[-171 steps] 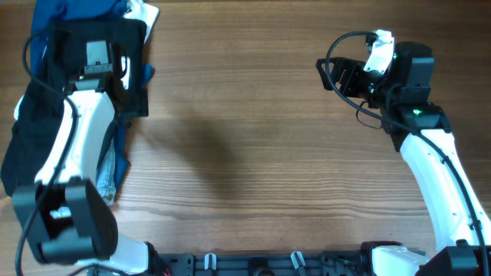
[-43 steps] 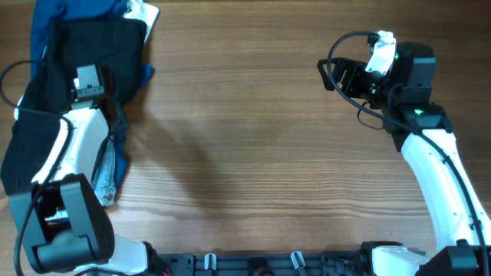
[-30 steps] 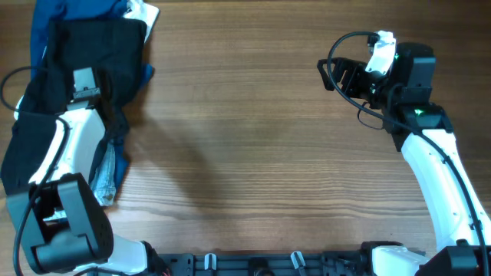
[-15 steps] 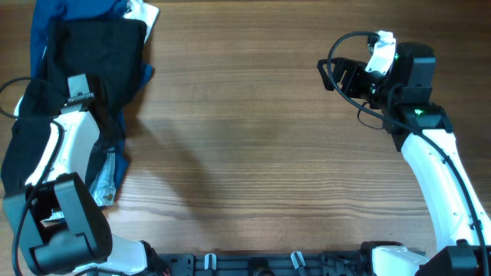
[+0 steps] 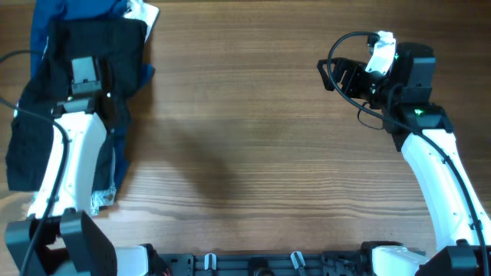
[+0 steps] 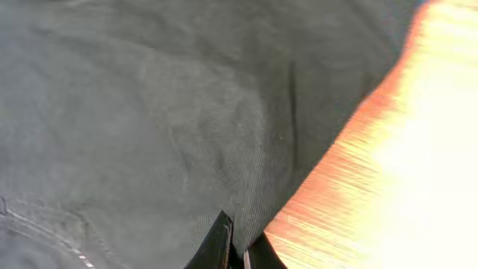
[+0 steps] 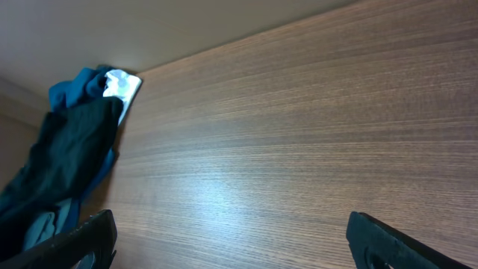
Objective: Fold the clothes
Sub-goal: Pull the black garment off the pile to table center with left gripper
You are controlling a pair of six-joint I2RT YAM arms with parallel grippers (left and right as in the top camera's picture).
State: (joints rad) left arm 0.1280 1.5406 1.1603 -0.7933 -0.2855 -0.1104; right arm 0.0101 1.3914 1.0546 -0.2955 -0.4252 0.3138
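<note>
The black shorts (image 5: 92,42) lie crumpled at the table's far left, and also show in the right wrist view (image 7: 71,153). My left gripper (image 6: 240,250) is shut on the edge of the black shorts (image 6: 149,112), where the cloth meets the wood. In the overhead view its fingertips are hidden under the left wrist (image 5: 83,73), which hangs over the shorts. My right gripper (image 5: 341,77) is held above the bare table at the far right. It is open (image 7: 231,243), with nothing between its fingers.
A dark blue garment (image 5: 73,11) and a white piece (image 5: 143,15) lie at the far left corner beside the shorts. Pale blue denim (image 5: 107,172) sticks out under the left arm. The wooden table (image 5: 253,138) stretches between the arms.
My left gripper has shut on the black cloth, and its wrist has shifted slightly right and toward the far edge, dragging the fabric along. The right arm has not moved.
</note>
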